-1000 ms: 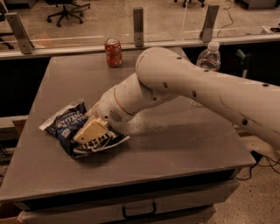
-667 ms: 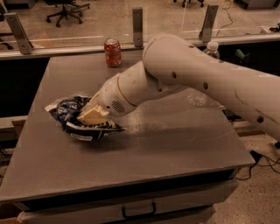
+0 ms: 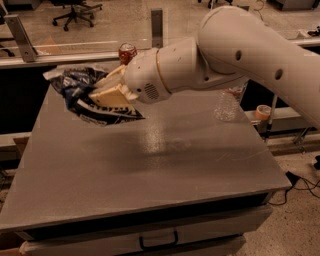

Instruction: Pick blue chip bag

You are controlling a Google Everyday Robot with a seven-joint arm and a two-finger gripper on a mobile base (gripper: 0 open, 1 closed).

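The gripper (image 3: 106, 91) sits over the far left part of the table, its cream fingers (image 3: 115, 96) closed narrowly on the blue chip bag (image 3: 75, 86). The bag is pinched at its middle and crumples around the fingers. One end sticks up and to the left, in front of the rail beyond the table. The other end, edged in white, droops toward the tabletop. Whether that lower end touches the surface cannot be told.

Behind the gripper, the thick white arm (image 3: 240, 55) runs in from the upper right and crosses the far side of the grey table (image 3: 175, 165). A red can (image 3: 127, 50) stands at the far edge, just behind the wrist and partly hidden by it. A clear water bottle (image 3: 227, 102) stands under the arm near the right edge. Off the table to the right lies a roll of tape (image 3: 262, 111). A drawer with a dark handle (image 3: 157, 241) runs along the table's front. An office chair (image 3: 75, 10) stands on the floor far behind.
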